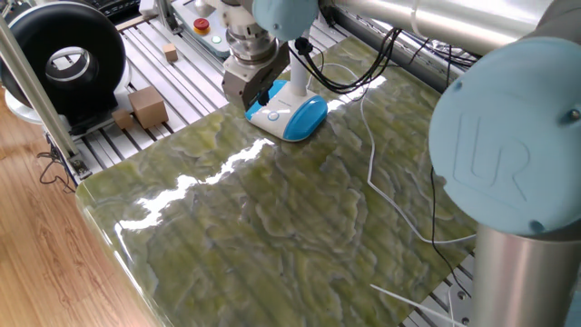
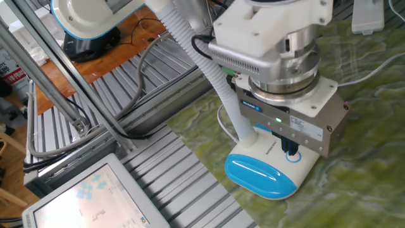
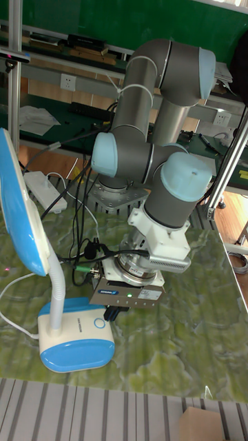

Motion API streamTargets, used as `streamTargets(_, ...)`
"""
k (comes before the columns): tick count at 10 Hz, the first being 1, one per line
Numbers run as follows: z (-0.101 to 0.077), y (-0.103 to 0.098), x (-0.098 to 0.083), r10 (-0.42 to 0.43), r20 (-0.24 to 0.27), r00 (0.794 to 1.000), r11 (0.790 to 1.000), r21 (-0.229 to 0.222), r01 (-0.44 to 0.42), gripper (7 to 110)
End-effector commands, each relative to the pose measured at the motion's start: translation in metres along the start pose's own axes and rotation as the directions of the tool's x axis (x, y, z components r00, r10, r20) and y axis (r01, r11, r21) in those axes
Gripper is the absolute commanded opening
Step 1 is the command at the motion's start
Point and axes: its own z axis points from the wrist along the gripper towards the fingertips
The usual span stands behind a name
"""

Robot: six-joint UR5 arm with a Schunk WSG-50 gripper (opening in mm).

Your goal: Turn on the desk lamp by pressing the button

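Note:
The desk lamp (image 2: 262, 176) stands near the marble table's edge, with a bright-blue rounded base front, a white top face and a ribbed white stem (image 2: 221, 85). In the tall fixed view the desk lamp (image 3: 76, 342) carries its blue-rimmed head (image 3: 17, 213) high at the left, unlit. My gripper (image 2: 290, 151) hangs low over the white face with its dark fingertips pressed together, empty, right at the button (image 2: 295, 158), whose bluish ring peeks out beside them. Contact cannot be made out. The gripper (image 1: 260, 94) sits just behind the button (image 1: 274, 115). The gripper (image 3: 114, 311) is beside the button (image 3: 100, 322).
Cables (image 1: 381, 182) trail across the table to the right of the lamp. A grey panel with a red button (image 1: 201, 24), cardboard boxes (image 1: 145, 107) and a black round device (image 1: 64, 59) sit on the slatted frame beyond. A white power strip (image 3: 41, 185) lies behind the lamp.

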Motion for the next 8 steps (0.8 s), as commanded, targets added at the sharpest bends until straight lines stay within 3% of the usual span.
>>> streamTargets(1, 0.013, 0.001, 0.003, 0.006, 0.004, 1.000, 0.999, -0.031, -0.006, 7)
streamTargets(5, 0.022, -0.004, 0.008, 0.000, 0.010, 1.000, 0.999, -0.033, 0.000, 7)
streamTargets(8, 0.015, 0.011, 0.009, 0.006, 0.004, 1.000, 0.998, -0.067, -0.006, 7)
